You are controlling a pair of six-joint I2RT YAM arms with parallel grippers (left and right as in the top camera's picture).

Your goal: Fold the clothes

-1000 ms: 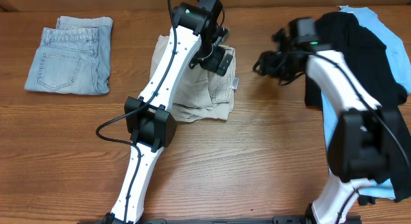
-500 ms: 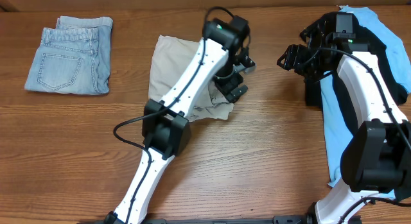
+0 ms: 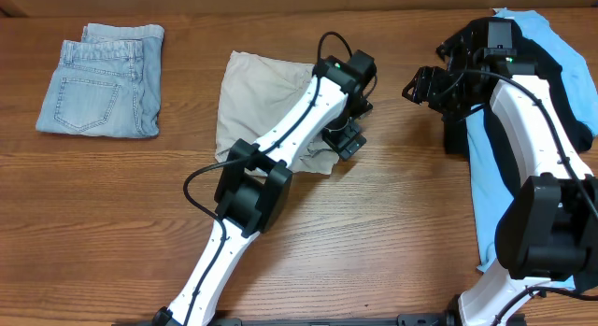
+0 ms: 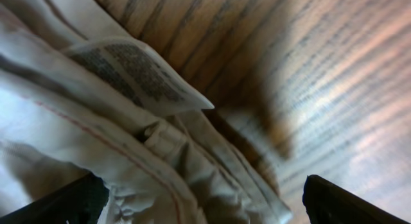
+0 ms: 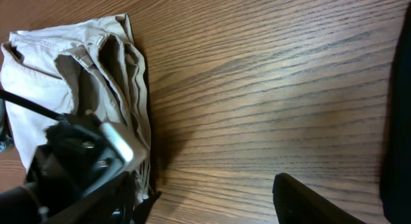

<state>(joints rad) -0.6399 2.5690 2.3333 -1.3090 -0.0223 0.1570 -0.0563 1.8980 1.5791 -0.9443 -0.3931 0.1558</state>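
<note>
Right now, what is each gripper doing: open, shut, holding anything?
Left gripper: open, holding nothing, over the edge of the crumpled pale beige khaki shorts.
Right gripper: open, holding nothing, over the brown wooden table.

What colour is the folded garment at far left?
The folded garment is faded light-blue denim; best seen overhead.

The left arm (image 3: 280, 148) is stretched from the desk's (image 3: 392, 233) near edge toward its middle, with the left gripper (image 3: 344, 139) turned downward and its fingers (image 4: 58, 205) spread wide. The right arm (image 3: 523, 120) is bent near the far right corner, and the fingers (image 5: 321, 201) of the right gripper (image 3: 420, 86) are parted.
</note>
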